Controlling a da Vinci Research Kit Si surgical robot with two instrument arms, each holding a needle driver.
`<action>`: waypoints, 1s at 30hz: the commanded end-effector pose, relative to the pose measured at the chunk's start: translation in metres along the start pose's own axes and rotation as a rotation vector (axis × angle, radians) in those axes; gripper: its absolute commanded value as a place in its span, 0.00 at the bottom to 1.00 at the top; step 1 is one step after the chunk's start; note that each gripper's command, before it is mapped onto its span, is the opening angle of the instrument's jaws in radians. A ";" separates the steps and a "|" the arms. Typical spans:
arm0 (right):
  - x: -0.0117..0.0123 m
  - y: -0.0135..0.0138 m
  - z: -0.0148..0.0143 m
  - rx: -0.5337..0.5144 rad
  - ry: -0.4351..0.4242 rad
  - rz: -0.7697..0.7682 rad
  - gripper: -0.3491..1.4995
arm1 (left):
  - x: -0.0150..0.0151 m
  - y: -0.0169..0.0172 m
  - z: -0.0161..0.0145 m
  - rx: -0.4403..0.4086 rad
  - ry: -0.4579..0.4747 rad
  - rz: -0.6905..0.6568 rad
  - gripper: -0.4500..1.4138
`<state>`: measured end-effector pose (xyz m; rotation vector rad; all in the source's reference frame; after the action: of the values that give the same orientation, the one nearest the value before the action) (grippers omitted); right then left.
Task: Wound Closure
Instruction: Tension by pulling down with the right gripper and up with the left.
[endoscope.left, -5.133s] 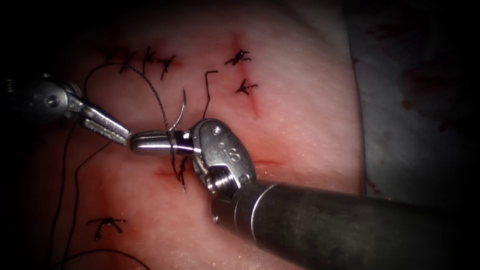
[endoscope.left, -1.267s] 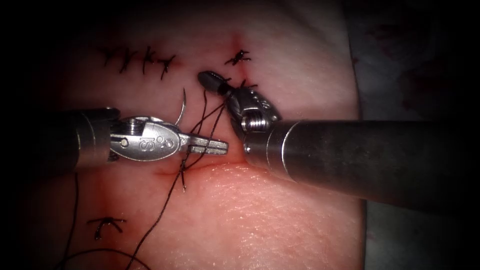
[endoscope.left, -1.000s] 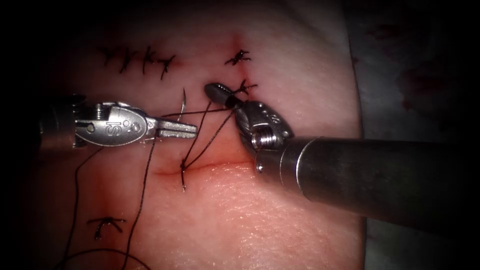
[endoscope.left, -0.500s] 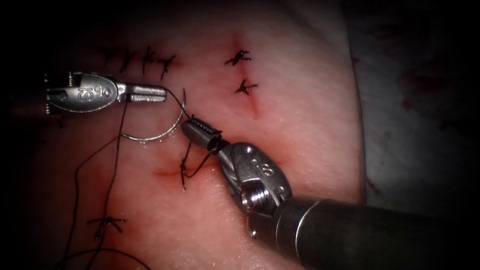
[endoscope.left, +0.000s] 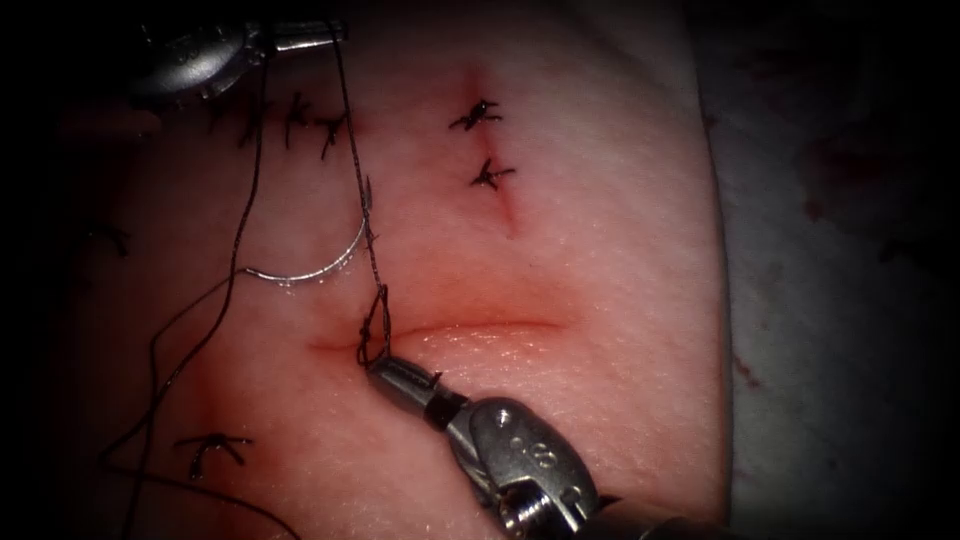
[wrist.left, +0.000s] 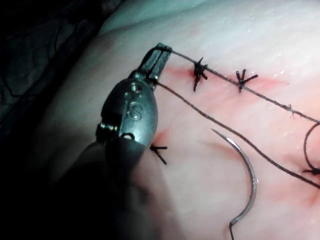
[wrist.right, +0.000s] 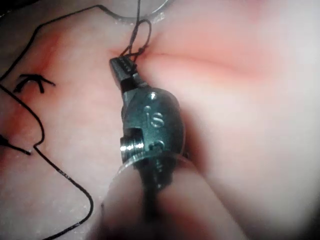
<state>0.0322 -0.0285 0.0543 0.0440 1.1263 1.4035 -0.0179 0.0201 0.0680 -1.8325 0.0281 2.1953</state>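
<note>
Left tool (endoscope.left: 318, 36), at 11 o'clock, pinches the thread (endoscope.left: 352, 150). Right tool (endoscope.left: 385, 373), at 6 o'clock, pinches thread beside the cut (endoscope.left: 470, 326). Needle (endoscope.left: 330, 262) lies free on the tissue (endoscope.left: 600, 250), left of the cut, held by neither.

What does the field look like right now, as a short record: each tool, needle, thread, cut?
left tool: jaws shut on the thread, up beside the old stitches
right tool: jaws shut on the thread at the knot
needle: free, lying on the tissue above the cut's left end, held by neither tool
thread: taut between the two tools
cut: one stitch at its left end, open to the right
</note>
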 end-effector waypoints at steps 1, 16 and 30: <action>-0.0009 -0.0006 0.0000 0.006 -0.002 -0.004 0.00 | -0.0006 -0.0007 0.0007 0.013 -0.014 0.003 0.00; -0.0024 -0.0040 -0.0037 0.049 -0.009 -0.019 0.00 | -0.0054 -0.0060 0.0001 0.194 -0.292 0.179 0.00; -0.0027 -0.0045 -0.0052 0.043 -0.014 -0.025 0.00 | -0.0135 -0.0069 0.0019 0.280 -0.436 0.315 0.00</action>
<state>0.0321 -0.0346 0.0498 0.0693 1.1395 1.3552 -0.0158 0.0235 0.0826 -1.2285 0.5434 2.6058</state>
